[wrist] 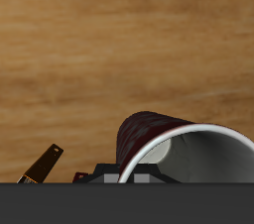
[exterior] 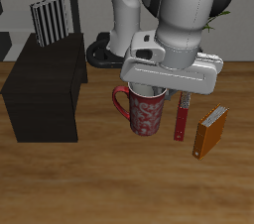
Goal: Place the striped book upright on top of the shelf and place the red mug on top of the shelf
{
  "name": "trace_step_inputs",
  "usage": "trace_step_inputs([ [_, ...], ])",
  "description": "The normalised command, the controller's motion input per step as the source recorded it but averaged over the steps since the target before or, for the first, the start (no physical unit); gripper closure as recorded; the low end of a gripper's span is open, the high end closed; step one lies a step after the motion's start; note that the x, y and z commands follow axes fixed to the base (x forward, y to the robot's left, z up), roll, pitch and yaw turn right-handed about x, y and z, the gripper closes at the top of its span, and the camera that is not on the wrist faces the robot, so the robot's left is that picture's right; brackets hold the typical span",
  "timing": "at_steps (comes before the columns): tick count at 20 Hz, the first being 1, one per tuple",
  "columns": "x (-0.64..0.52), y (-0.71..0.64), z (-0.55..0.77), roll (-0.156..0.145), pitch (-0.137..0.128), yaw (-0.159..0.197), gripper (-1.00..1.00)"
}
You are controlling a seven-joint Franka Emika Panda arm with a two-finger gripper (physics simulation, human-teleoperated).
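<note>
Looking from the front, the big white robot arm hangs right over the red mug with pale speckles (exterior: 145, 111). The gripper (exterior: 149, 87) sits at the mug's rim, pinching the wall, and has lifted the mug. I cannot tell how far the claw is closed on the rim, because the arm hides its fingers. The mug looks to be upright in the gripper, above the wooden table (exterior: 109, 183), near the middle. The striped black-and-white book (exterior: 47, 23) already stands upright on the back part of the low black box shelf (exterior: 45, 87), so the mug seems to be the job left. The shelf top has bare room in front of that book. A slim red book (exterior: 183, 119) stands just beside the mug, and an orange book (exterior: 210, 132) is a bit farther out, so the lift should keep going straight up first.

From the gripper's own view, the mug (wrist: 174, 149) shows its pale inside, very close to the camera. Bare wood fills the rest. A thin dark and tan piece (wrist: 42, 165) pokes out nearby; I cannot tell what it is.
</note>
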Motion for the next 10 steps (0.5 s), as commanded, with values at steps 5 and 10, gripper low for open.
trace_step_inputs([
  [5,-0.22,-0.51,0.65,-0.073,-0.059,-0.030,1.00],
  [10,-0.15,-0.46,0.42,-0.039,-0.007,-0.048,1.00],
])
